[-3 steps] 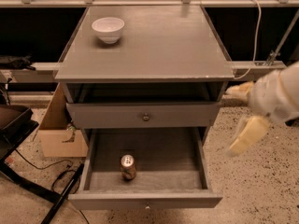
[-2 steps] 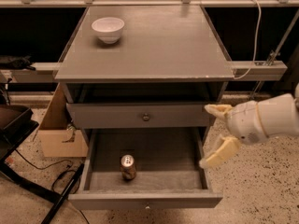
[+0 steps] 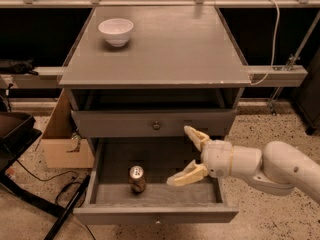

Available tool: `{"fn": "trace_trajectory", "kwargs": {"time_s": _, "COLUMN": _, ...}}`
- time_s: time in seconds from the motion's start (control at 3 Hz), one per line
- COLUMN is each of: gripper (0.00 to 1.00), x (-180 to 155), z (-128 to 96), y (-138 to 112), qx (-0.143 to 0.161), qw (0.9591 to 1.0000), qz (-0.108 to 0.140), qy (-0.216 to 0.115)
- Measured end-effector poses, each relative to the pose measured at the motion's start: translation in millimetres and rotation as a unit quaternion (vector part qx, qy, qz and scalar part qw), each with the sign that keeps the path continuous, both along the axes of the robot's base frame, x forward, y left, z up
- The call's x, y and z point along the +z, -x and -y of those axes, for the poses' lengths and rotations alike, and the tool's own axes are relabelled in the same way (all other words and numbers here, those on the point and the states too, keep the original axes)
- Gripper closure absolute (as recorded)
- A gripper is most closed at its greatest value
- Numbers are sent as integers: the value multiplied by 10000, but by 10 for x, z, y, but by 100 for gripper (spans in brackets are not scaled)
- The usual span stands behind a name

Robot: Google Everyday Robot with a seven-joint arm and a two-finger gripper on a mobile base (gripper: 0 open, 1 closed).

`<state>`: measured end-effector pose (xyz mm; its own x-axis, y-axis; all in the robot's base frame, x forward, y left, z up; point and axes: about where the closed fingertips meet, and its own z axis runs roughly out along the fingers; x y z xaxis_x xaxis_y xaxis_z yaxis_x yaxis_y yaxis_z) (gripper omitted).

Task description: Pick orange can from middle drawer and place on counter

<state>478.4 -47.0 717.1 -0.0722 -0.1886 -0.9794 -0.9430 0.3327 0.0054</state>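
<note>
1. I see the gripper [image 3: 179, 155] inside the open middle drawer [image 3: 155, 215], over its right half. The white arm [image 3: 280, 169] reaches in from the right of the scene.
2. Its two pale fingers [image 3: 196, 136] are spread wide, one toward the far side and one toward the near side. I see nothing between them, so the hand holds nothing.
3. The orange can [image 3: 137, 179] stands upright on the drawer floor, left of centre and toward the near front panel, silver top up.
4. The can is to the left of the gripper. The near finger's tip points toward it and is close to it, but a clear gap of drawer floor shows between them, so there is no contact.
5. The far finger's tip shows against the front of the upper drawer [image 3: 115, 124], right of its small knob [image 3: 156, 125].
6. The counter [image 3: 170, 49] above carries a white bowl [image 3: 116, 31] at its far left corner.
7. A cardboard box [image 3: 62, 139] sits on the floor to the left of the cabinet, and a white cable [image 3: 274, 34] hangs at the far right.
</note>
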Motion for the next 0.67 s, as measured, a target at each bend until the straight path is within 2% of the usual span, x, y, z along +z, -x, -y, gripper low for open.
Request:
{"fn": "trace_trajectory", "kwargs": {"time_s": 0.33, "gripper": 0, "x": -67, "z": -63, "y": -17, "qx": 34, "qw": 9999, "qz": -1, "qy": -120}}
{"fn": "trace_trajectory", "kwargs": {"time_s": 0.67, "gripper": 0, "x": -117, "z": -134, "y": -102, "qx": 81, "qw": 10000, "qz": 27, "qy": 49}}
